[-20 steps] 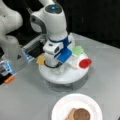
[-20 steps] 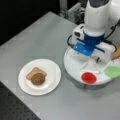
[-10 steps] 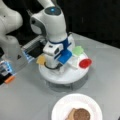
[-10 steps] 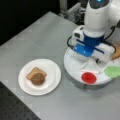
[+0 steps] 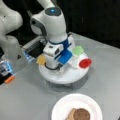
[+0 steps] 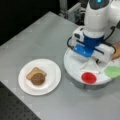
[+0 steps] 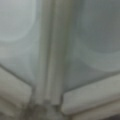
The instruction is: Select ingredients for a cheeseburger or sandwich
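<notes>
My gripper (image 5: pixel 58 68) reaches down into the round white divided tray (image 5: pixel 62 76), and the arm's hand hides its fingers in both front views. The wrist view shows only the tray's white dividers (image 7: pixel 51 62) from very close. On the tray lie a red disc (image 5: pixel 85 63) (image 6: pixel 89 77), a green leaf (image 5: pixel 78 50) (image 6: pixel 113 71) and a yellow cheese square (image 5: pixel 41 60). A white plate (image 6: pixel 52 67) carries a tan bread square (image 6: pixel 33 72) with the dark brown patty (image 6: pixel 38 78) on it. The second bread square is partly in view behind the gripper.
The arm's white base (image 5: pixel 10 37) stands at a front view's left, with a blue-lit box (image 5: pixel 6 67) and a small orange piece (image 5: pixel 9 79) beside it. A dark perforated surface (image 6: pixel 10 107) borders the grey table at a front view's bottom left.
The arm has stayed over the tray with hardly any shift. The plate and the pieces lie as before.
</notes>
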You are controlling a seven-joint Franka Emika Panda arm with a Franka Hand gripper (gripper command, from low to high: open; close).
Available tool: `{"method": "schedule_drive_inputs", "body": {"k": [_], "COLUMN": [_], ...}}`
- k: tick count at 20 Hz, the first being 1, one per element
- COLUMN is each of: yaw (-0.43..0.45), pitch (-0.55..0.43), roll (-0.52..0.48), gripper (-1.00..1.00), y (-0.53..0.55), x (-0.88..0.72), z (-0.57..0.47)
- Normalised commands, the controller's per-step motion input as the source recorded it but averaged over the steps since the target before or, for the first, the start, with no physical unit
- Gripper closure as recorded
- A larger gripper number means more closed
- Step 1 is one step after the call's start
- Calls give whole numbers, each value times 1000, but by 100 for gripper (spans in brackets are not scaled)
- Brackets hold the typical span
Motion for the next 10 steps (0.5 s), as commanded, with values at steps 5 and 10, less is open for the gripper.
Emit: {"method": "schedule_drive_inputs", "body": {"k": [5, 10], "yaw": [292, 327], "pitch": [-181, -177], "roll": [38, 48], "gripper": [-100, -100], "y": [-5, -79], "x": [-280, -288], "z": [-146, -123]}}
